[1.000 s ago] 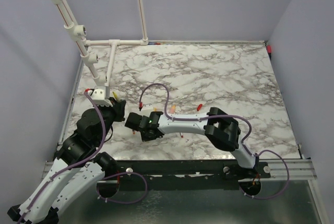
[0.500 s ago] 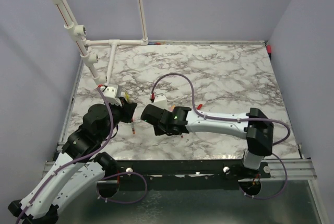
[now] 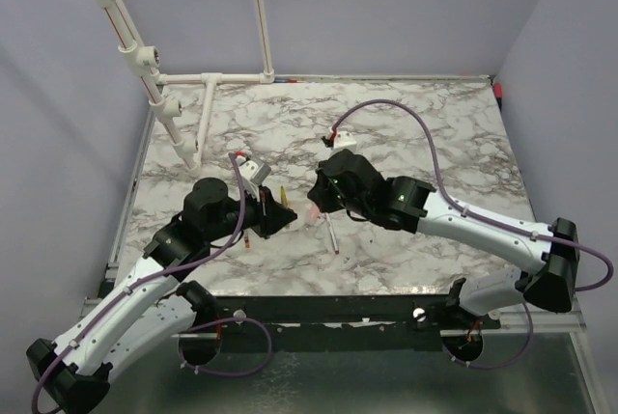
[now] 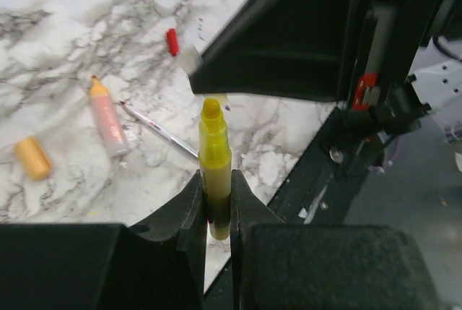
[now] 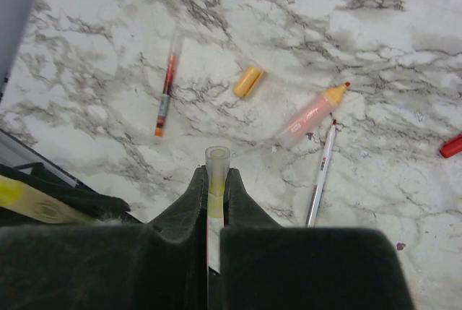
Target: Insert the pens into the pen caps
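A grey-veined white marble table (image 3: 415,134) fills the middle of the frame. A white pipe frame (image 3: 208,77) rises at its upper left. Pale lavender walls (image 3: 386,9) surround it, and a black rail (image 3: 338,310) borders its lower edge.

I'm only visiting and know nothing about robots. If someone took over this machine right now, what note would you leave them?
Left end effector: shut on a yellow pen, tip outward.
Right end effector: shut on a pale cap, open end outward.
Lying on the table: pink pen, orange cap, thin red pen, thin white pen, red cap.
Done: both pieces picked up, not yet joined.
Left: push yellow pen into pale cap, then pair the rest.
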`<action>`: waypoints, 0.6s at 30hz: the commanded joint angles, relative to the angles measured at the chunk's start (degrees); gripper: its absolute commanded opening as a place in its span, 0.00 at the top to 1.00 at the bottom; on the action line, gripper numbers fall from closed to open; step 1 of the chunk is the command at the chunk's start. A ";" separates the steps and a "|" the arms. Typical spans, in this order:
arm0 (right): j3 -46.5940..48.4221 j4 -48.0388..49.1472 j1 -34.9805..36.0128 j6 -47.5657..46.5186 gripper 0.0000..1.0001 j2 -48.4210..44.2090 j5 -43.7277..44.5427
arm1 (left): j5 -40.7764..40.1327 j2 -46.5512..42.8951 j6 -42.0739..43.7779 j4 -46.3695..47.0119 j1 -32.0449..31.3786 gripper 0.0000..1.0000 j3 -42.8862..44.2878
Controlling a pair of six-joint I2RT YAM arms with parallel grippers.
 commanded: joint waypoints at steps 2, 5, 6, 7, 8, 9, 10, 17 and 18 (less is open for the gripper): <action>-1.33 5.68 -2.41 -6.17 0.99 -5.84 -3.58 | 14.65 1.33 -2.31 8.04 -0.17 1.00 -1.67; -2.57 8.61 -3.43 -7.45 1.00 -9.55 -5.78 | 19.45 2.25 -3.26 10.75 -0.16 1.00 -2.70; -2.87 9.56 -3.63 -7.84 0.99 -10.70 -6.56 | 20.37 2.47 -3.55 11.54 -0.17 1.00 -3.11; -3.10 10.61 -3.69 -8.13 0.99 -11.49 -7.47 | 21.05 2.59 -3.96 12.28 -0.15 1.00 -3.48; -3.21 11.52 -3.70 -8.23 0.99 -12.32 -8.37 | 21.86 2.68 -4.30 13.24 -0.12 1.00 -3.94; -3.34 12.50 -3.76 -8.32 0.99 -13.09 -9.42 | 22.77 2.75 -4.75 14.16 -0.16 1.00 -4.39; -3.63 13.72 -3.78 -8.36 0.99 -13.77 -10.68 | 23.53 2.85 -5.32 15.00 -0.16 1.00 -4.78; -6.71 22.59 -3.79 -7.07 0.99 -17.26 -18.60 | 26.39 2.10 -7.98 19.95 -0.16 1.00 -7.28; -7.10 23.65 -3.79 -6.86 0.99 -17.47 -19.39 | 26.79 2.02 -8.12 20.41 -0.09 1.00 -7.46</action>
